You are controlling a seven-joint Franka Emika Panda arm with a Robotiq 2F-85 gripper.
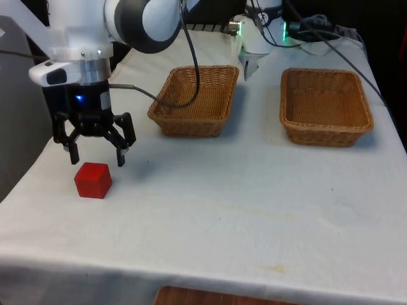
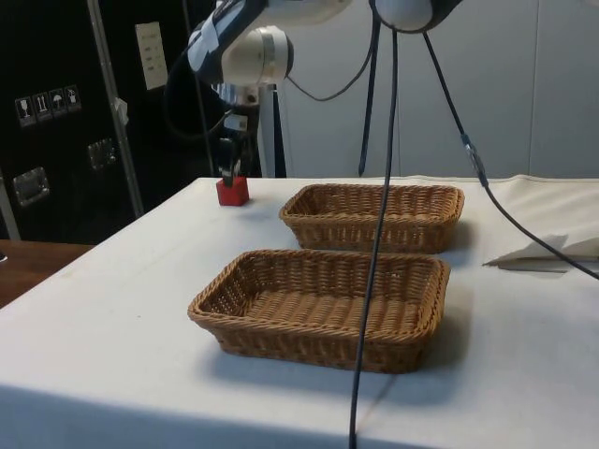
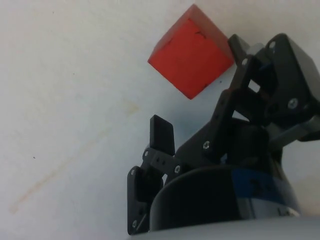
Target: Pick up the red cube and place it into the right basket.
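Front view: the gripper hovers wide open and empty just above the red cube. It looks light and rigid; flat opposite faces should suit the pinch.

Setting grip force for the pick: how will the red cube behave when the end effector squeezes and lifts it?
The red cube looks solid with flat faces and crisp edges, so it is probably stiff and unlikely to roll. Its matte faces should give the fingers fair friction. It sits off-centre from the open end effector, so a close now might nudge or twist it.
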